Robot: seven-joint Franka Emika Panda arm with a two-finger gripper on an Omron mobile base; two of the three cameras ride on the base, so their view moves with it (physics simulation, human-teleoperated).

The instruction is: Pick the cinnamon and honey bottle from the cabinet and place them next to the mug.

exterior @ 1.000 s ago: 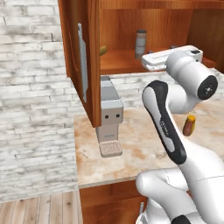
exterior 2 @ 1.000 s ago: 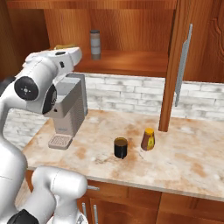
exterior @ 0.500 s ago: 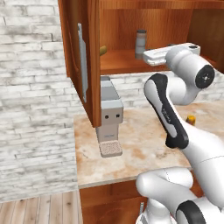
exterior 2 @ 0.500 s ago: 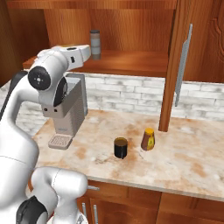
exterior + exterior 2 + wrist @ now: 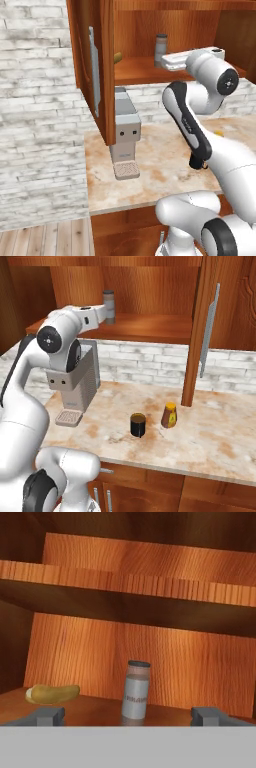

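Nearest to me on the counter [image 5: 215,443], the mug [image 5: 137,424] is sitting with brown liquid in it, and the honey bottle [image 5: 169,415] is standing just to its right, near but not touching. So I am reading that half of the job as already done, and only the jar is left.

Beyond them, the coffee machine [image 5: 75,388] is standing at the left of the counter, under the cabinet [image 5: 150,286].

What is changing is the arm: over the last second I am raising it and swinging the hand from in front of the shelf edge up into the open cabinet. The gripper [image 5: 106,312] is now reaching level along the shelf [image 5: 150,331], jaws spread as wide as they go and holding nothing.

Farther in, the cinnamon [image 5: 135,692] is standing upright on the shelf, lying between the two fingertips [image 5: 47,714] in the hand view but some way ahead of them. A yellowish-green thing [image 5: 52,693] is lying on the shelf to its left, well clear.

I am judging the next move as a straight push forward, then closing on the jar.
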